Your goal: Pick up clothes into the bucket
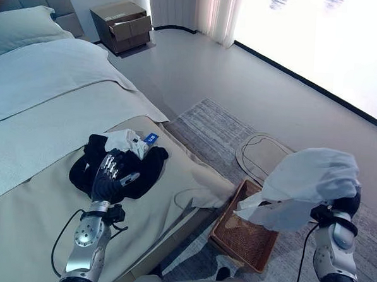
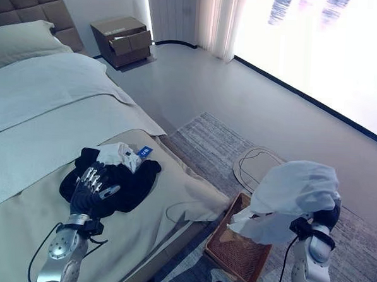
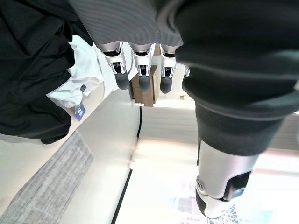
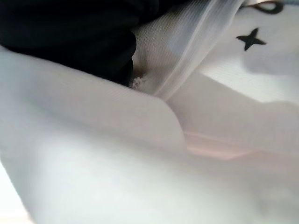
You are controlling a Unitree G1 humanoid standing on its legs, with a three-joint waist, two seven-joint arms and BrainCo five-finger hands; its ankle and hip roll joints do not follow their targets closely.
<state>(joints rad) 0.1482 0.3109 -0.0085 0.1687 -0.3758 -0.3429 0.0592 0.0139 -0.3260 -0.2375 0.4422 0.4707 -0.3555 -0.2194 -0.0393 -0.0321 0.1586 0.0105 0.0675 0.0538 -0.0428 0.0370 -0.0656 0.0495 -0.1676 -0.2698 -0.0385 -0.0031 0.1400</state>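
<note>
At the lower right of the frame, the right hand point(image 1: 337, 209) is up in the air with a big white cloth point(image 1: 309, 182) draped all over it. The cloth hides the fingers, so I cannot tell if they are curled or straight. The cloth hangs just above the brown woven basket point(image 1: 243, 235), which sits on the striped rug point(image 1: 208, 120) beside the bed point(image 1: 45, 108). One corner of the cloth dips toward the basket's rim.

At the lower left, the left hand point(image 1: 111, 175) hovers above a black garment point(image 1: 120, 169) on the bed. Its fingers point(image 3: 142, 79) are straight and spread, holding nothing. A small white garment point(image 1: 128, 141) with a blue tag lies touching the black one, a bit farther up.

Far off, at the upper left, a brown nightstand point(image 1: 122, 25) stands by the wall.

What could go wrong: the white cloth is wide and floppy. If the hand lets go now, part of it may fall outside the basket onto the rug, or hang over the rim.
</note>
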